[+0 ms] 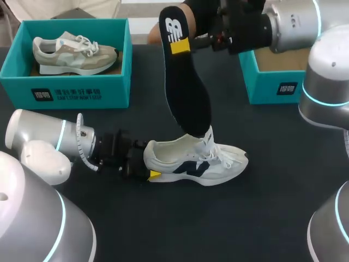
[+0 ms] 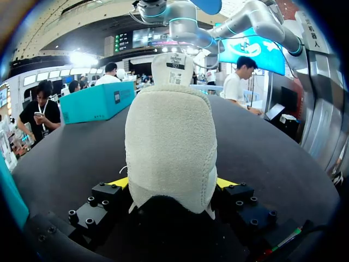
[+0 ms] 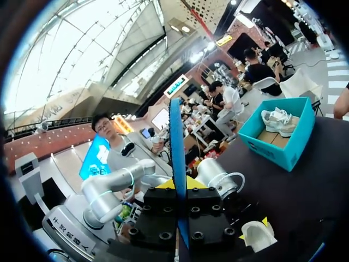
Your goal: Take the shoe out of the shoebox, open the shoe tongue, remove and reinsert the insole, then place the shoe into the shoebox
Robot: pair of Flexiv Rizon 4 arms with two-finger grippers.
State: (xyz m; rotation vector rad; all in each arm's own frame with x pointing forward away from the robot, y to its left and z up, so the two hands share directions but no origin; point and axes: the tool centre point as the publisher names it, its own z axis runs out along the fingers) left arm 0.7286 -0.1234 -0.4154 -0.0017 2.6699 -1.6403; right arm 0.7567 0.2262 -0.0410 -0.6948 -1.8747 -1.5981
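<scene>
One insole (image 1: 188,93) in right end effector (image 1: 181,46).

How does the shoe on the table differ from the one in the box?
The white shoe stands on the table, heel clamped in the left jaws; the beige shoe sits untouched in its teal box. The white shoe's logo is dark, the beige shoe's panels tan. Both are laced sneakers, toes pointing right.

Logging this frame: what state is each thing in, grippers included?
white shoe: on its sole on the table, heel gripped
insole: fully out, held upright, lower end above the white shoe
left gripper: shut on the white shoe's heel
right gripper: shut on the insole
left box: open, beige shoe inside
right box: open, inside mostly hidden
</scene>
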